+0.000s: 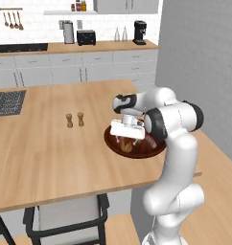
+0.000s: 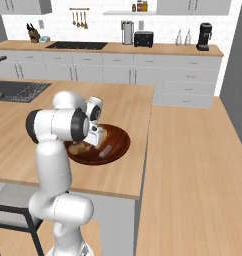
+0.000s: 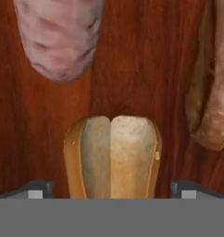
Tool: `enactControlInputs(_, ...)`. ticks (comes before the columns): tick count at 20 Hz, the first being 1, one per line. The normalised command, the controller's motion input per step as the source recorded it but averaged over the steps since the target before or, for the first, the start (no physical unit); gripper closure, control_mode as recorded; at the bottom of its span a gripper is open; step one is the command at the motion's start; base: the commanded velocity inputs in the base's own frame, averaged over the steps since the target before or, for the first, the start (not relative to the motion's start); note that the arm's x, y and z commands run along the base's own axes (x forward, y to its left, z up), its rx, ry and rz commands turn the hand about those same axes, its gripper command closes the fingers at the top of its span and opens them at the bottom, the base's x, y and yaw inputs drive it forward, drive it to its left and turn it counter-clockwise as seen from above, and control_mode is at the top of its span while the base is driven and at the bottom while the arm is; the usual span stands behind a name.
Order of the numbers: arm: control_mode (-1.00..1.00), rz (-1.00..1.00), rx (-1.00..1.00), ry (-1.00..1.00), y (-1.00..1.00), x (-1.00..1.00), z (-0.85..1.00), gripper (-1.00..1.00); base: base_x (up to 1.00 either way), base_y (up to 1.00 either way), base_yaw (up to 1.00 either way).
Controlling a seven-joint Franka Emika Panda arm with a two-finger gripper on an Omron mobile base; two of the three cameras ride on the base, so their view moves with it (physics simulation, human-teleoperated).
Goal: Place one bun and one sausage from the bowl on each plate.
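Observation:
The wide dark red-brown bowl (image 1: 150, 149) (image 2: 119, 136) sits near the end of the wooden island counter. My gripper (image 1: 124, 139) (image 3: 112, 190) hangs low over it, open, with nothing held. In the hand view a split tan bun (image 3: 111, 155) lies on the bowl floor (image 3: 132, 69) between the two fingertips (image 3: 37, 189), which stand apart on either side. A pale pinkish sausage (image 3: 60, 37) lies beyond the bun, and a second bun (image 3: 213, 92) lies off to one side. From the right base I see a bun (image 2: 79, 148) and a sausage (image 2: 106, 151) in the bowl. The plates are out of view.
Two small wooden shakers (image 1: 69, 120) (image 1: 80, 119) stand on the counter left of the bowl. A dark sink with a drainboard is set in the counter's far left; it also (image 2: 18, 91) shows in the right base view. A stool (image 1: 65, 215) stands below the counter's front edge.

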Motion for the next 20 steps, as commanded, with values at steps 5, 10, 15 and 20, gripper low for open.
enactControlInputs(5,-1.0,0.0,0.0,0.01,0.18,-0.03,-0.38,-1.0,0.0,0.0,0.0)
enactControlInputs(10,-1.0,0.0,0.0,0.0,0.0,0.0,-0.2,-1.0,0.0,0.0,0.0)
enactControlInputs(15,-1.0,0.0,0.0,-0.02,0.0,0.01,-0.01,1.0,0.0,0.0,0.0)
enactControlInputs(20,-1.0,0.0,-0.03,-0.05,0.0,-0.39,0.62,1.0,0.0,0.0,0.0)
